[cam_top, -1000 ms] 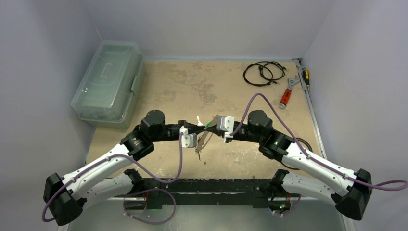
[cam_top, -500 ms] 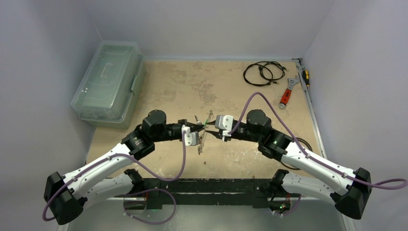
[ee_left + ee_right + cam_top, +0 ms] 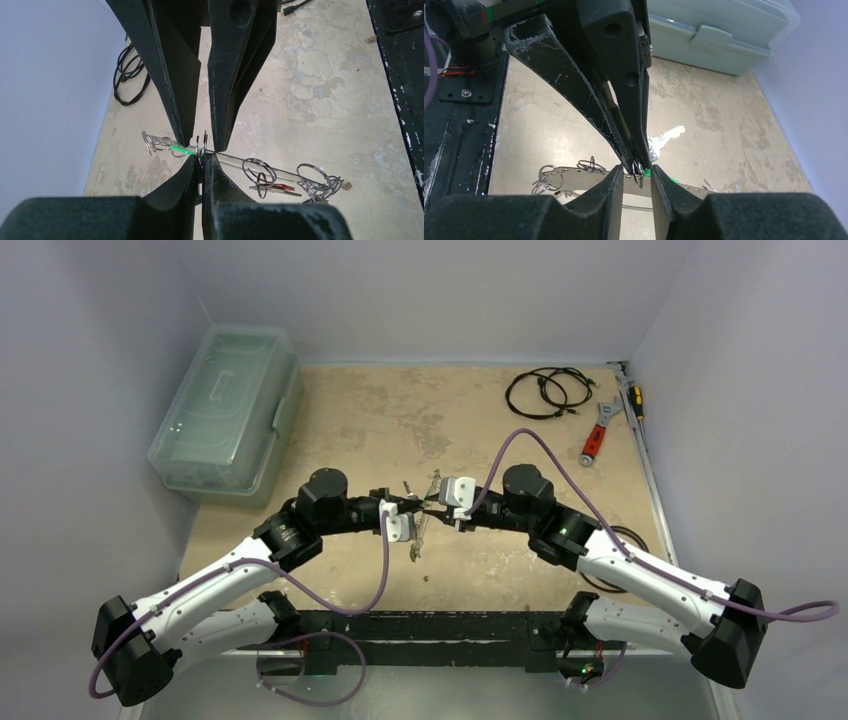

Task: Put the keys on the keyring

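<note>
**Two arms meet at the keyring, mid-table**

The left gripper (image 3: 408, 508) and right gripper (image 3: 438, 506) come tip to tip over the middle of the sandy table (image 3: 380, 420), just beyond the arms' bases. Between them is the keyring (image 3: 232, 160), a long flat silvery hoop held front to back.

The left claw is pinched tight on a small split ring (image 3: 202, 145) at the keyring's rim. The right claw's fingers stand a little apart, one on either side of that same ring and of the left fingertips. The wrist views show nothing in its grasp.

A green tag (image 3: 180, 148) sits right at the pinch. A red-tagged key (image 3: 280, 187) hangs among more split rings further along the hoop. A bare silver key (image 3: 665, 137) shows behind the left fingers.

A clear lidded box (image 3: 225, 405) sits at the far left. Black cable coils (image 3: 545, 392) and a red-handled wrench (image 3: 597, 435) lie at the far right.
</note>
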Available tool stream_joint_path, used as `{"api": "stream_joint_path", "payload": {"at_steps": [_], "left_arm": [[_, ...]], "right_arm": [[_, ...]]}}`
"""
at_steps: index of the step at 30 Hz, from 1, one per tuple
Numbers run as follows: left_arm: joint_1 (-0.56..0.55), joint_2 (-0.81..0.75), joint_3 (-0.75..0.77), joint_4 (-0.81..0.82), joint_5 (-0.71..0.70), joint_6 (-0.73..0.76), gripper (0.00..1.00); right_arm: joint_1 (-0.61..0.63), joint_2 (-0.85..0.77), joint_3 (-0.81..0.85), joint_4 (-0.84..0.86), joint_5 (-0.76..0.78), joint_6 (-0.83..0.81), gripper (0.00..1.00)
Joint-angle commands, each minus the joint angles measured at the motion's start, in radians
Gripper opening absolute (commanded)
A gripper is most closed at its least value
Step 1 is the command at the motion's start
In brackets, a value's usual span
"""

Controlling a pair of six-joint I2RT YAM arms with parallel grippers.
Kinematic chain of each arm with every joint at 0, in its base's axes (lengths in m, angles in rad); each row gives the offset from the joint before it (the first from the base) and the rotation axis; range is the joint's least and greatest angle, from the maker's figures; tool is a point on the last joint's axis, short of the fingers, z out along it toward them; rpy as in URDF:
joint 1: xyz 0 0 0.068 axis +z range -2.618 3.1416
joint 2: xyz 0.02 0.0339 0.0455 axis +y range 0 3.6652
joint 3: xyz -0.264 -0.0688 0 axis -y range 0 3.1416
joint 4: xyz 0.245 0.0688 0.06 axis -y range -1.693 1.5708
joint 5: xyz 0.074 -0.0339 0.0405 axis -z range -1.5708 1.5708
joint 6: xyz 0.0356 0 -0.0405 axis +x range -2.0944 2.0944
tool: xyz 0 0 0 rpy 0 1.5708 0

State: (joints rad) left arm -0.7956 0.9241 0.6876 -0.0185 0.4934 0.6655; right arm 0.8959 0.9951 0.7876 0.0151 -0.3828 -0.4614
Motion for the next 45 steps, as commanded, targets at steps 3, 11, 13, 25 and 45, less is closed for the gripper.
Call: {"api": "stream_joint_path", "payload": {"at_steps": [3, 11, 13, 25, 45], "left_arm": [[-0.006, -0.002, 0.024, 0.046, 0.004, -0.008, 0.0], [-0.006, -0.001, 0.025, 0.045, 0.007, -0.009, 0.0], [-0.007, -0.002, 0.024, 0.046, 0.008, -0.009, 0.0], [-0.006, -0.015, 0.02, 0.048, 0.005, -0.002, 0.0], [-0.006, -0.025, 0.015, 0.055, -0.031, 0.0, 0.19]], "right_arm": [[0.009, 0.002, 0.042, 0.018, 0.019, -0.007, 0.27], [0.011, 0.007, 0.042, 0.029, 0.016, -0.006, 0.11], [0.011, 0.009, 0.04, 0.03, 0.019, -0.006, 0.09], [0.011, 0.014, 0.036, 0.035, 0.034, 0.007, 0.0], [0.011, -0.059, 0.003, 0.091, 0.015, 0.014, 0.0]]}}
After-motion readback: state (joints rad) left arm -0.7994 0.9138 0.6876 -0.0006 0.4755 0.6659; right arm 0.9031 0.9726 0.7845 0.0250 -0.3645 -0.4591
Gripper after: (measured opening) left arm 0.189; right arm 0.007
